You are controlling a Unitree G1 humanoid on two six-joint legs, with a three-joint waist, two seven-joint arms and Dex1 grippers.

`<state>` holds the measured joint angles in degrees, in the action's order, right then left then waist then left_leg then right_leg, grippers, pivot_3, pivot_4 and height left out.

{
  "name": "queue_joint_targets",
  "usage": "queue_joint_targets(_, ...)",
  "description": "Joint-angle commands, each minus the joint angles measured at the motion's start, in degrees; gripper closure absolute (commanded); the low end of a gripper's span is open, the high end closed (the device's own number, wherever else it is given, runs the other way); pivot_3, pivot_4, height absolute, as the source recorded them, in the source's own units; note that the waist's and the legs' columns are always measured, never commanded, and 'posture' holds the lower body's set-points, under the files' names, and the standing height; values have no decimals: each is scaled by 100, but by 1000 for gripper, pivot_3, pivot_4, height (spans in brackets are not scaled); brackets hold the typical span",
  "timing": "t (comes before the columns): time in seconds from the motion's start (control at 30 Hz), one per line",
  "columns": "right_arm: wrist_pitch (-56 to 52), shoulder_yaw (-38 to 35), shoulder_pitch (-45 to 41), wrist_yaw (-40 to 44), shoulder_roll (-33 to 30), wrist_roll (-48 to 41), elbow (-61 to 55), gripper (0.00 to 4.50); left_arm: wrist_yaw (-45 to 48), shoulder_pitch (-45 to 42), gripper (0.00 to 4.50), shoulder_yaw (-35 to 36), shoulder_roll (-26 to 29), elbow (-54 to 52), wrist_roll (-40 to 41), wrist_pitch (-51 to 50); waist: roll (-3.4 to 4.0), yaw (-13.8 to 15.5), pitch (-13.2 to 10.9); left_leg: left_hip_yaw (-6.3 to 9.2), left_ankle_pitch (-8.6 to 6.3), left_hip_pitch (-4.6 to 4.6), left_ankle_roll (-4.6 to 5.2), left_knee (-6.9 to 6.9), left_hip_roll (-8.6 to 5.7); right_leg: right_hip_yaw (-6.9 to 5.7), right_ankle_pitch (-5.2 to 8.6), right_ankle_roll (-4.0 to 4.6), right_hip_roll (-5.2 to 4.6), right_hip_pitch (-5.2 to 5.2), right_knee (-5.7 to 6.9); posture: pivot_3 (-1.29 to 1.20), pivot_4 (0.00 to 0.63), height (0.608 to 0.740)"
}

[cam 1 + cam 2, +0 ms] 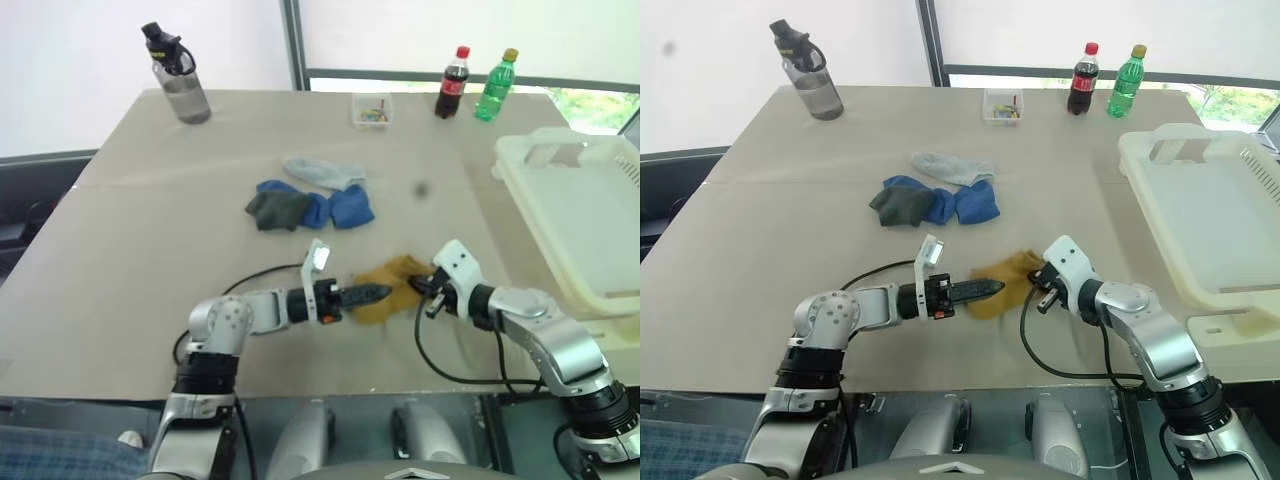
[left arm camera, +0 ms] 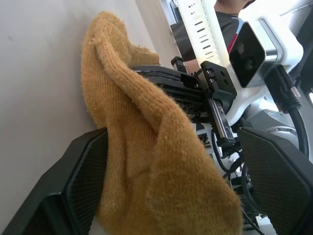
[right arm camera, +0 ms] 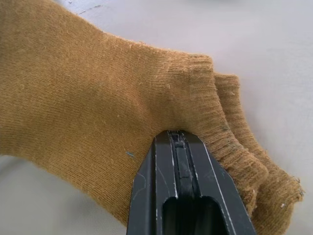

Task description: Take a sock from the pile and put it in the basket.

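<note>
Mustard-yellow knitted sock [image 1: 388, 287] pinched at its ribbed cuff

Right gripper [image 1: 424, 283] is clamped on it; left gripper [image 2: 166, 196] straddles it, spread. Soft, light, limp: best held by the cuff.

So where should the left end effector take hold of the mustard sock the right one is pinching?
Probably the loose body of the mustard sock, coming level from the robot's left. The right end effector is shut on the cuff edge, and the sock drapes between the open fingers of the left end effector.

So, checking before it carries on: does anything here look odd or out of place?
Only the mustard-yellow knit sock: away from the pile, pinched by the shut right pincer, open left pincer around it.
</note>
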<state>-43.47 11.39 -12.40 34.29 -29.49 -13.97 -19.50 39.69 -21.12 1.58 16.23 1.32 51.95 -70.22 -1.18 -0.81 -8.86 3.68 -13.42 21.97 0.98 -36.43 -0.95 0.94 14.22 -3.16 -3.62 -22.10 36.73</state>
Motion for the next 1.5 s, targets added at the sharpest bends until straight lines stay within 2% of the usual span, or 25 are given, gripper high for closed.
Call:
queue_joint_targets(0.03,-185,96,89,-73,7,69,98,4500,-3,192,113,-134,109,-13,-2,-324,0,-1,0,0,0,0,0,0,0,1,2,4,0,0,0,0,150,740)
queue_joint_targets(0.43,-242,94,96,-118,45,61,46,4500,121,512,113,-227,294,-486,267,-734,0,-7,-1,-2,-1,1,-1,8,4,3,8,13,-6,-4,-9,0,150,740)
queue_joint_targets(1.13,-323,101,202,-182,92,25,-79,4500,267,552,113,-242,609,-592,507,-1279,0,-9,-4,-1,-1,8,-2,21,9,1,9,13,-19,-10,-26,0,150,740)
queue_joint_targets(1.3,-345,99,251,-203,94,19,-139,4500,77,525,113,-162,606,-604,533,-1499,0,-9,-4,-1,-2,9,-2,28,9,0,8,13,-20,-10,-35,0,150,740)
queue_joint_targets(1.5,-359,80,291,-235,82,3,-183,4500,-579,410,113,308,376,-803,603,-2001,-1,-7,-4,2,-2,12,-3,31,9,-3,8,12,-20,-10,-41,0,150,740)
